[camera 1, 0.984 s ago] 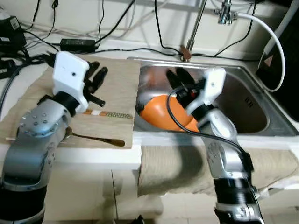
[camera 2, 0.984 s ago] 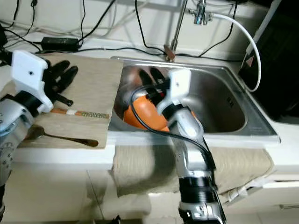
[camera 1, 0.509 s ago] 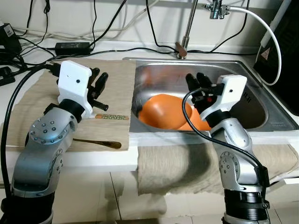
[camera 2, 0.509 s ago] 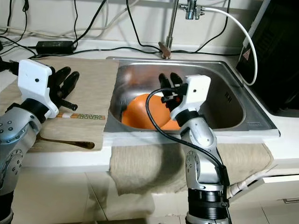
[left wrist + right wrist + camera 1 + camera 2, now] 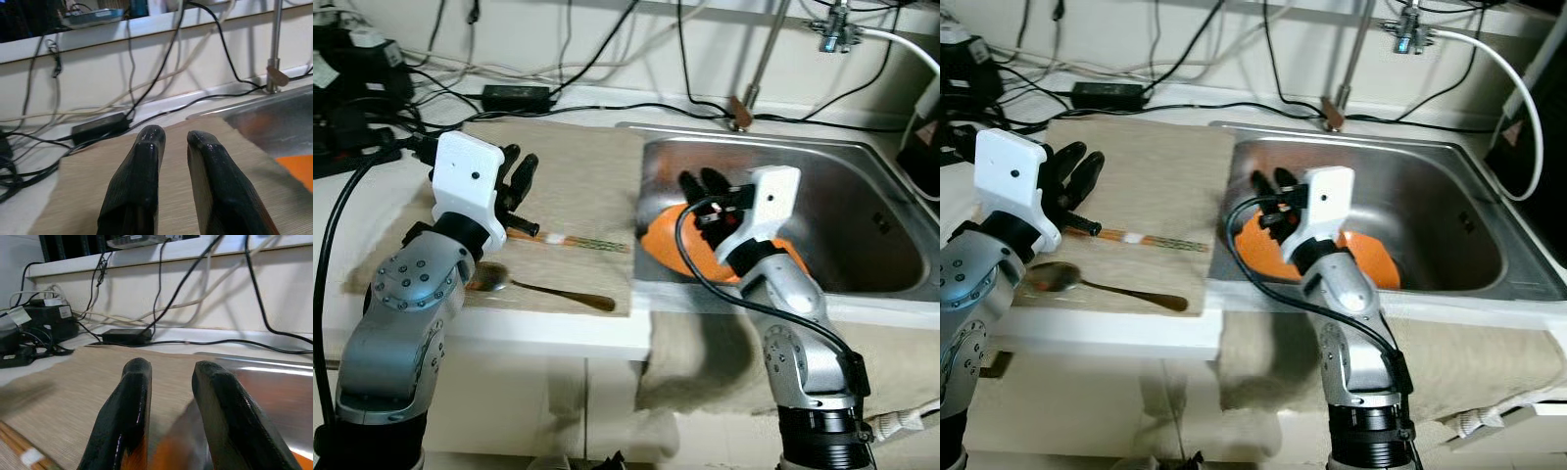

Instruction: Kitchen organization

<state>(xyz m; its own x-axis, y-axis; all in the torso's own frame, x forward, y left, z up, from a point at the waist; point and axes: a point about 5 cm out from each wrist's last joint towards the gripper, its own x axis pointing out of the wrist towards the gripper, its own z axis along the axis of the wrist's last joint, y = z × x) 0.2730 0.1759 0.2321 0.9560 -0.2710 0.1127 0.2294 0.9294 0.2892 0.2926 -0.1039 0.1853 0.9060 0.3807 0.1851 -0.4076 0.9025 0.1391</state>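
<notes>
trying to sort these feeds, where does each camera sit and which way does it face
Left eye view: on the head, looking down at the sink and mat; both arms show.
Right eye view: its stereo twin, same scene; orange bowl, spoon.
Left wrist view: along the left gripper over the mat, facing the wall.
Right wrist view: along the right gripper at the sink's edge.
Both wrist views share the black adapter.

I stand at a home kitchen counter: a stainless steel sink point(image 5: 1430, 211) set into a white worktop point(image 5: 1087, 328), a tap point(image 5: 1400, 29) above it, a spoon point(image 5: 1097, 284) and chopsticks point(image 5: 1151, 240) on a woven mat point(image 5: 1151, 186).
</notes>
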